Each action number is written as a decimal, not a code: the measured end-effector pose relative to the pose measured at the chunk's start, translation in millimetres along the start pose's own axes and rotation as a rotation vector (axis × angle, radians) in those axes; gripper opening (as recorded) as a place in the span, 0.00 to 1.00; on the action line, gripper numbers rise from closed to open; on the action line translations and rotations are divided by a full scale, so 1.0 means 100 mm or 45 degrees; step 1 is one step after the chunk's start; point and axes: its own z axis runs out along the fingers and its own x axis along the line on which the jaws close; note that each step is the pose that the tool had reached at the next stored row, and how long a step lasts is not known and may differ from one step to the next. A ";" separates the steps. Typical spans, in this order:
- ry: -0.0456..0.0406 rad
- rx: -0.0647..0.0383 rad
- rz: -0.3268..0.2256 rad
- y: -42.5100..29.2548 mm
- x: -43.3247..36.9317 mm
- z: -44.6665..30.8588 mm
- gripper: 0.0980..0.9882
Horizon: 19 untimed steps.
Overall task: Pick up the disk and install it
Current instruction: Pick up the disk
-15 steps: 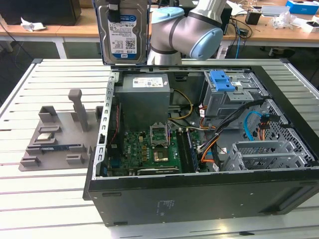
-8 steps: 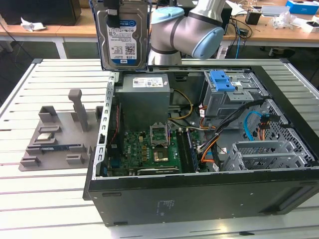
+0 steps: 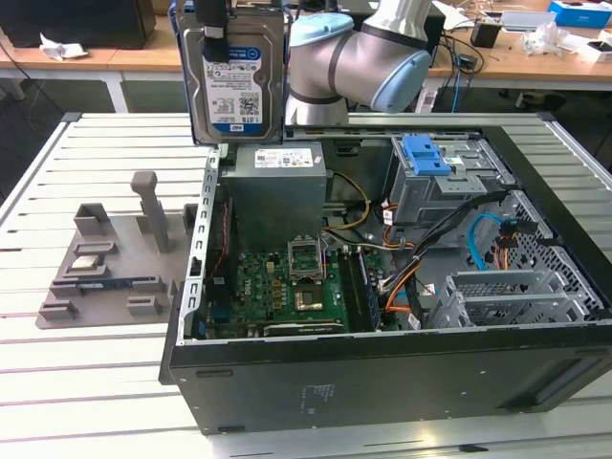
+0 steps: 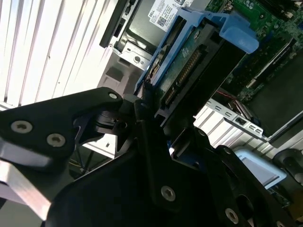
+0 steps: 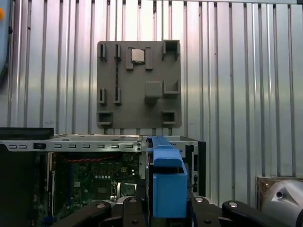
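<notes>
— High over the back corner of the open computer case (image 3: 382, 382), your claw (image 3: 215, 43) is clamped on the disk (image 3: 237, 86), holding it clear of the slatted tabletop (image 3: 96, 382).

— Which way does it stand?

— On end. You have its long axis running up and down in the exterior view, with the white-and-blue label facing that camera and the claw gripping from the top.

— And the wrist cameras?

— In the second wrist view your black fingers (image 4: 149, 142) pinch the rim of the blue carrier (image 4: 236, 33). The drive's green circuit-board side shows there, and its far end points toward the grey power-supply box (image 4: 147, 28). In the first wrist view you see the disk edge-on, its blue edge over the case wall, with the grey parts tray (image 5: 138, 85) flat on the slats beyond.

— What sits below it?

— The power-supply box, with the motherboard (image 3: 287, 287) beside it. The smaller blue bracket (image 3: 426, 153) lies on the drive cage (image 3: 459, 182) toward the exterior view's right, well apart from the disk.
</notes>
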 end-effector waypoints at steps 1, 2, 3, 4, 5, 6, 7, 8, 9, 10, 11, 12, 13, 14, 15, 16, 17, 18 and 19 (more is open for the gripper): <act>0.000 0.000 0.000 0.000 0.026 0.003 0.30; 0.000 0.000 0.000 0.000 0.046 0.005 0.30; 0.000 0.000 0.000 -0.001 0.057 0.007 0.30; 0.000 0.000 0.000 0.000 0.083 0.011 0.30; 0.000 0.000 0.000 0.000 0.113 0.016 0.30; 0.000 0.000 0.000 0.000 0.137 0.019 0.30; 0.000 0.000 0.000 -0.001 0.150 0.022 0.30; 0.000 0.000 0.000 -0.001 0.165 0.024 0.30; 0.000 0.000 0.000 -0.001 0.178 0.026 0.30; 0.000 0.000 0.000 -0.001 0.197 0.029 0.30; 0.000 0.000 0.000 -0.001 0.217 0.031 0.30; 0.000 0.000 0.000 -0.001 0.231 0.033 0.30; 0.000 0.000 0.000 -0.001 0.260 0.037 0.30; 0.000 0.000 0.000 -0.001 0.274 0.039 0.30; 0.000 0.000 0.000 -0.001 0.304 0.042 0.30; 0.000 0.000 0.000 -0.001 0.329 0.046 0.30; 0.000 0.000 0.000 -0.001 0.359 0.050 0.30; 0.000 0.000 0.000 -0.001 0.377 0.053 0.30; 0.000 0.000 0.000 -0.001 0.393 0.055 0.30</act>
